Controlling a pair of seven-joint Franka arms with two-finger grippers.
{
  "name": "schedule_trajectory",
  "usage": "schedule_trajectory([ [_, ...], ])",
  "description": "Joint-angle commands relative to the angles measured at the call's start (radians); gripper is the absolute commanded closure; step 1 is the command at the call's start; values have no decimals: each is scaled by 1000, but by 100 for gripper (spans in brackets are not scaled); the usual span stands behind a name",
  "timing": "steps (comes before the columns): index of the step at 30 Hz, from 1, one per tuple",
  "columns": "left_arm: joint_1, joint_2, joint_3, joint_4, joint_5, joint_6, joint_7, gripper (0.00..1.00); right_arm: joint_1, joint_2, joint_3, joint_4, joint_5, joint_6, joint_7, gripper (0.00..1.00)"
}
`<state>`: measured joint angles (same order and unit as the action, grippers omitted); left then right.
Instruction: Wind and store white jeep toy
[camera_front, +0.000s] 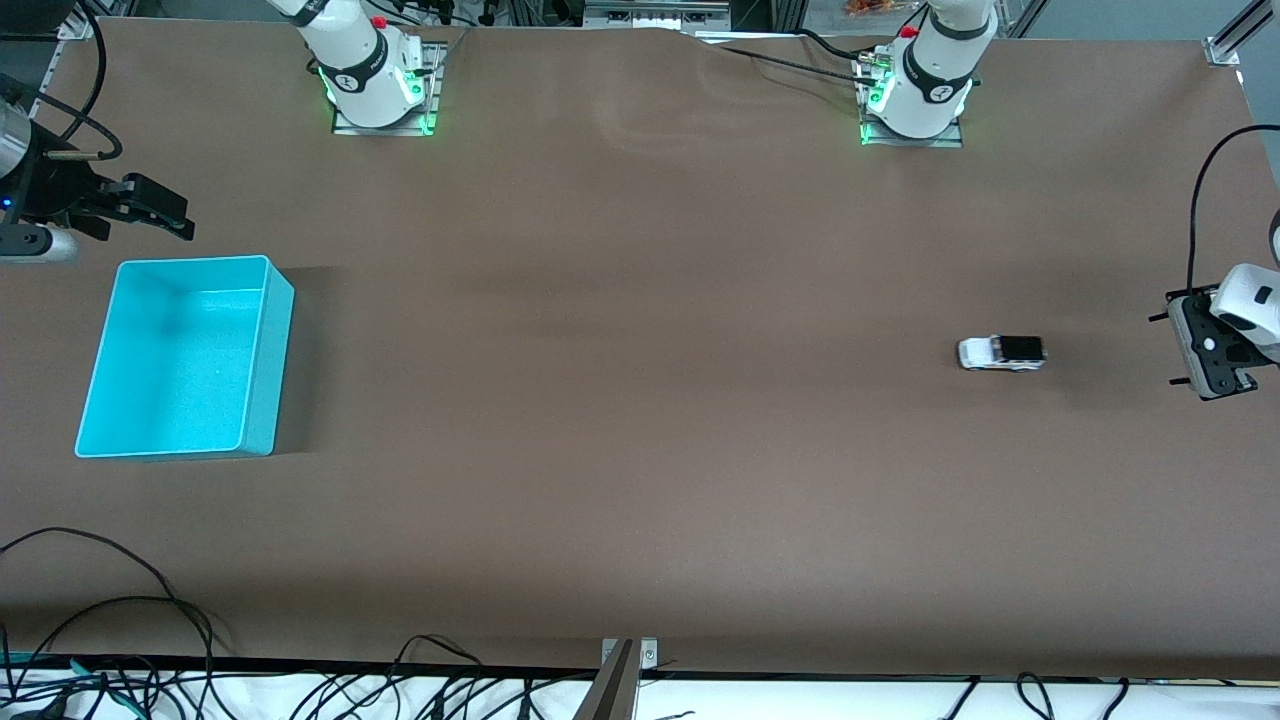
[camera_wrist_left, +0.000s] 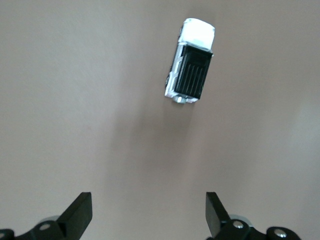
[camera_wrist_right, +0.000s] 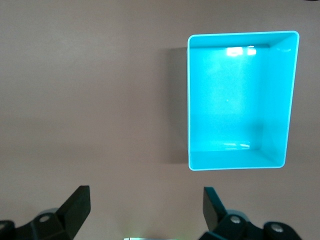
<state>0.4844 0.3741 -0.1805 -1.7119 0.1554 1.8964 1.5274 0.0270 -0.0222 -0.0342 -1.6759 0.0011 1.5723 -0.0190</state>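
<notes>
The white jeep toy (camera_front: 1002, 353), with a black roof, stands on the brown table toward the left arm's end. It also shows in the left wrist view (camera_wrist_left: 191, 62). My left gripper (camera_front: 1170, 349) hangs open and empty over the table's end, beside the jeep and apart from it; in its wrist view (camera_wrist_left: 149, 215) the jaws stand wide. The turquoise bin (camera_front: 280, 360) sits empty toward the right arm's end and also shows in the right wrist view (camera_wrist_right: 280, 100). My right gripper (camera_front: 170, 212) is open and empty over the table beside the bin, as its wrist view (camera_wrist_right: 146, 212) shows.
The two arm bases (camera_front: 378, 85) (camera_front: 915, 95) stand along the table's back edge. Loose black cables (camera_front: 120, 640) lie along the table's front edge. A metal bracket (camera_front: 628, 660) sits at the middle of that edge.
</notes>
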Motion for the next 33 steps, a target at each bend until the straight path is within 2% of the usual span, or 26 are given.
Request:
schedule_trajectory([
  [1, -1, -4, -69, 80, 18, -117, -185, 0, 1, 2, -1, 16, -7, -15, -7, 0],
  [12, -6, -4, -207, 176, 10, -359, -536, 0, 1, 1, -1, 16, -7, -17, -7, 0],
  [22, -6, -7, -372, 265, 12, -534, -834, 0, 1, 2, -1, 16, -7, -17, -7, 0],
  [33, -6, -43, -445, 279, 10, -566, -1018, 0, 1, 1, -1, 16, -7, -15, -7, 0],
])
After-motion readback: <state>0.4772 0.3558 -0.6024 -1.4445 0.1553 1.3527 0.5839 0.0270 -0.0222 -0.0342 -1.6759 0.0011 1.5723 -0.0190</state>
